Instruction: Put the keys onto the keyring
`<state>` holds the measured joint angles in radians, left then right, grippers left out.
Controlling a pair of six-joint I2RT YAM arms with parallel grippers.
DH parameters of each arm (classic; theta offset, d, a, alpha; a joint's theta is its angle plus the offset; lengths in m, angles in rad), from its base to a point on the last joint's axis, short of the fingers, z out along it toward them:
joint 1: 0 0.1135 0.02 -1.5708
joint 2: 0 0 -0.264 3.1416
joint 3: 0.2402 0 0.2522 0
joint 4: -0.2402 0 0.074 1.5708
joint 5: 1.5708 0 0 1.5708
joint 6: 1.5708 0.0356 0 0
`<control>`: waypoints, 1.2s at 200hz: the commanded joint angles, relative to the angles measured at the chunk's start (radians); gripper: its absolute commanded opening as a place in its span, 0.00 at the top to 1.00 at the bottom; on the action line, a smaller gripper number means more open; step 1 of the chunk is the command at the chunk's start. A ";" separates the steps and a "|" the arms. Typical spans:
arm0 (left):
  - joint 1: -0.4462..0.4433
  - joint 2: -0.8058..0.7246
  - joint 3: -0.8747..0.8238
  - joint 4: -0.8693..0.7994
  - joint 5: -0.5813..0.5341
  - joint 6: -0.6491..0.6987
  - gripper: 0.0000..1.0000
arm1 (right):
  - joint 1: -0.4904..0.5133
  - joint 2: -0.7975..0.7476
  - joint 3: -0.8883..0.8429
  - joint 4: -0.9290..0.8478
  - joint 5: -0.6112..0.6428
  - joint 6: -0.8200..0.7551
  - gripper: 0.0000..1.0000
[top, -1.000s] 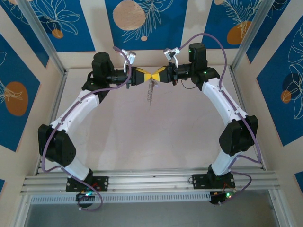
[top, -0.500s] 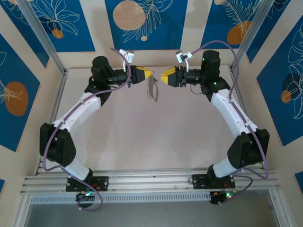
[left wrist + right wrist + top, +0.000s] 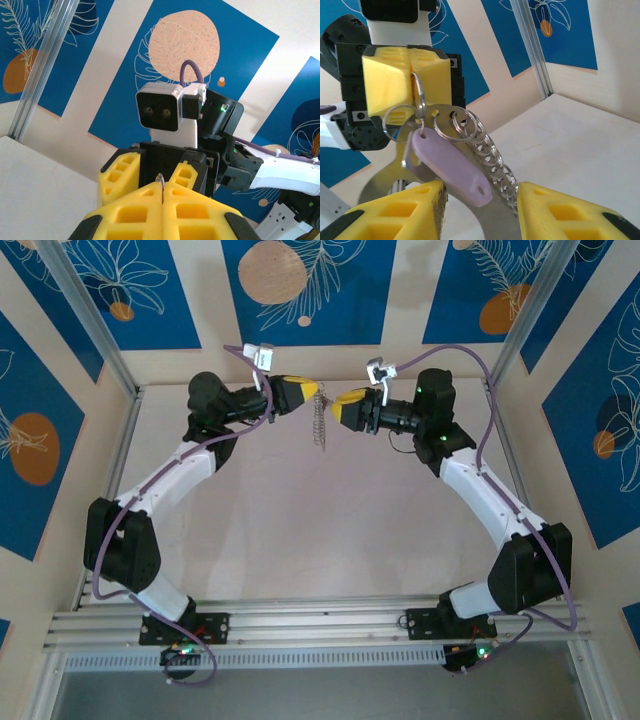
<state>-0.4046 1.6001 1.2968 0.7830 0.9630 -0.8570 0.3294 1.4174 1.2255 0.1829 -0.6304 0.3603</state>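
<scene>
The left gripper (image 3: 410, 67) clamped the grey coil-sided metal keyring (image 3: 470, 125); its small lilac-headed key (image 3: 452, 170) dangled just ahead of the right gripper (image 3: 480, 192), fingers parted.

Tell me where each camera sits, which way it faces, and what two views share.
Top external: above and behind the bases, looking down at the table; both arms show, left gripper holding the hanging keyring, right gripper facing it.
Left wrist: on the left wrist, facing the right gripper; own shut fingers at the bottom.
Right wrist: on the right wrist, facing the left gripper; own open fingers at the bottom.
Shared: both wrist views show the keyring.
</scene>
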 commanded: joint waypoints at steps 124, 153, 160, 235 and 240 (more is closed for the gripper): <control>-0.017 -0.004 0.016 0.106 -0.007 -0.062 1.00 | 0.089 0.021 0.121 -0.093 0.057 -0.157 0.66; -0.016 -0.006 0.017 0.108 -0.009 -0.063 1.00 | 0.097 0.036 0.145 -0.122 0.030 -0.172 0.91; -0.016 -0.006 0.018 0.110 -0.010 -0.063 1.00 | 0.100 0.037 0.146 -0.130 0.024 -0.178 0.96; -0.016 -0.009 0.012 0.129 -0.030 -0.069 1.00 | 0.134 0.035 0.117 -0.181 0.026 -0.207 1.00; -0.017 -0.008 0.012 0.131 -0.030 -0.071 1.00 | 0.136 0.034 0.117 -0.182 0.026 -0.208 1.00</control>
<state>-0.4103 1.6001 1.2964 0.8349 0.9558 -0.9119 0.4458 1.4441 1.3426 0.0319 -0.5903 0.1806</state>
